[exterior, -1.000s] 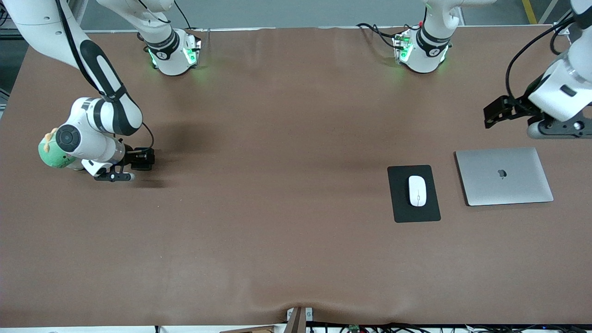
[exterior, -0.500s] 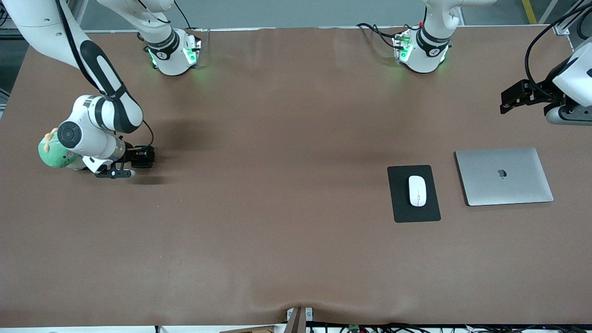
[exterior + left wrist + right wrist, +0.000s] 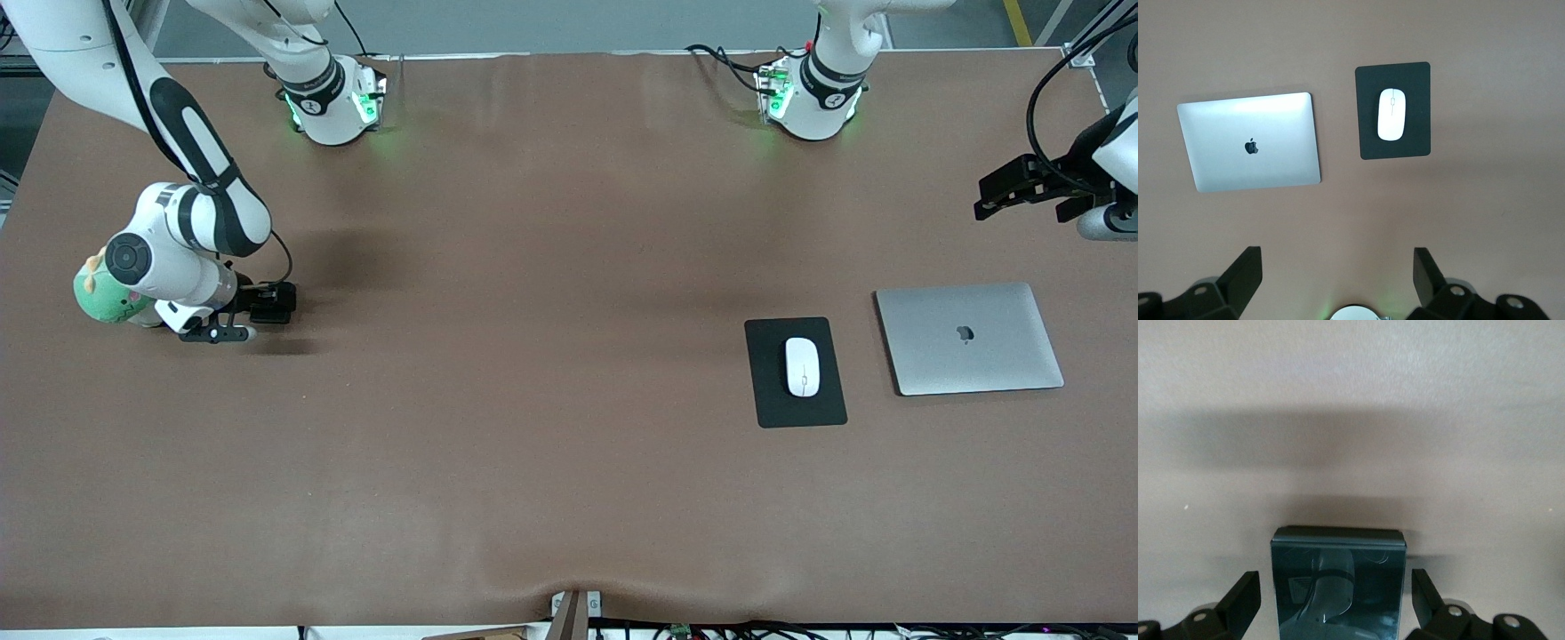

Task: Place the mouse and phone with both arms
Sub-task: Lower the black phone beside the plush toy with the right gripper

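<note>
- A brown table (image 3: 551,356) filled nearly the whole front view, its covering matte and faintly rippled near the camera's edge.
- Soft shadows lay across it (the light was even, from above).
- Green light spilled onto it at the edge farthest from the camera.
- Past that edge ran a strip of grey floor (image 3: 569,22), with a yellow line (image 3: 1017,22) at one corner.

1. The left gripper (image 3: 1337,283) has moved away from the laptop (image 3: 969,339), toward two o'clock, to the table's edge.
2. The right gripper (image 3: 1335,603) has shifted slightly toward eleven o'clock; phone (image 3: 1338,583) lies between its fingers.
</note>
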You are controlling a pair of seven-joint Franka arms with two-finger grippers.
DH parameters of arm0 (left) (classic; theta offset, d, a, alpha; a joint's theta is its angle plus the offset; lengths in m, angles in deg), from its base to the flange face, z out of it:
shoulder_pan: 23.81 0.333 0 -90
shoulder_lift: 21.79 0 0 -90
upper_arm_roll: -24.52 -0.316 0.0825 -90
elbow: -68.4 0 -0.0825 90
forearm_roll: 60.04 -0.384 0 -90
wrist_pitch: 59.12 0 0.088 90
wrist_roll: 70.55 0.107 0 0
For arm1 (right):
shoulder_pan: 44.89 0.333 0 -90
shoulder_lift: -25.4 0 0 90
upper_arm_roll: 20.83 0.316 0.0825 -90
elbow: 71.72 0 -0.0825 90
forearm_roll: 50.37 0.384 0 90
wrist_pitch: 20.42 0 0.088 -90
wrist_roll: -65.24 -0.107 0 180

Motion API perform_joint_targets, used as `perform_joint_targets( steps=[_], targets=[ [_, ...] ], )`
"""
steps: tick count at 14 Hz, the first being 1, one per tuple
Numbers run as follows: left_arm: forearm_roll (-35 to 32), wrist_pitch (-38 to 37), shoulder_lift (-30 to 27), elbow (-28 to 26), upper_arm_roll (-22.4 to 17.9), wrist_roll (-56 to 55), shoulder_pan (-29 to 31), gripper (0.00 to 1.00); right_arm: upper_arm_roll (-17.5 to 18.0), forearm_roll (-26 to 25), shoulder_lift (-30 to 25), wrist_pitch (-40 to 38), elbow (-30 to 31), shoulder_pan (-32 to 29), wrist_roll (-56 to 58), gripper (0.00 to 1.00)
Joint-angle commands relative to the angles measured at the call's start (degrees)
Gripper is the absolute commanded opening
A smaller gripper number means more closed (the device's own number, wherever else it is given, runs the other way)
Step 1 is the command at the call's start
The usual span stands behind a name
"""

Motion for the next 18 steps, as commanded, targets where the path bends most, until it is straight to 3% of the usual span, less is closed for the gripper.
perform_joint_targets(
  steps=[1, 6, 13, 16, 18],
  targets=[
    [1.2, 0.9, -0.6, -0.4, -0.5, -1.7, -1.0, 1.00, 0.9, -1.1, -1.5, -5.0, -4.2, -0.7, 0.5, 1.00],
    [0.4, 2.0, -0.4, -0.3, 1.7, -1.4, 0.2, 1.00, 1.2, -1.1, -2.1, -26.4, -19.1, 0.3, 0.5, 1.00],
    [-1.0, 2.6, -0.5, -0.7, 1.9, 2.9, 0.1, 1.00, 1.4, -0.2, -3.4, -42.6, -30.7, 4.3, 0.3, 1.00],
    [-1.0, 2.2, -0.4, -0.5, 1.8, 2.9, 0.1, 1.00, 1.3, 0.3, -3.0, -43.3, -34.6, 4.9, 0.2, 1.00],
    [-1.3, 2.2, -0.5, -0.5, 1.8, 3.0, 0.1, 1.00, 1.3, 2.1, -1.0, -50.1, -42.9, 4.8, 0.4, 1.00]
  ],
)
